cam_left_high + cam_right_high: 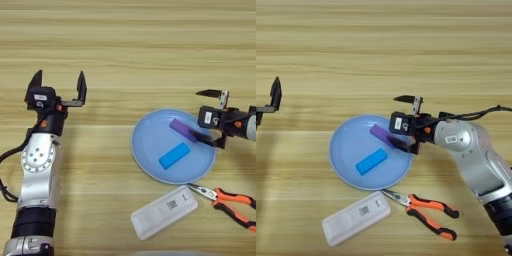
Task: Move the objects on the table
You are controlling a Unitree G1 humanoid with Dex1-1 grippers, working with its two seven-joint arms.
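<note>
Pliers (423,210) with orange-and-black handles lie on the surface (125,55) at about 5 o'clock from the round light-blue plate (346,150), their metal nose pointing toward the plate's near rim and almost reaching it. You'll find the flat white device (356,218) just left of them, at about 6 o'clock from the plate, lying at a slant with its small square label facing up; its right end sits close beside the plier tips, and whether the two touch cannot be told.

On the plate you have two small blocks: a blue one (371,161) near the middle and a purple one (381,134) toward the 2 o'clock side of the dish.

Your right pincer (404,122) is over the plate's right edge, at about 3 o'clock, its two black fingers spread apart. The upper finger sticks out above the rim, while the lower finger reaches in at the right end of the purple block; it is not clamped on anything.

Your left pincer (57,85) stands well apart from all this, at 9 o'clock on the surface, pointing to 12 o'clock with its fingers wide apart and nothing between them.
</note>
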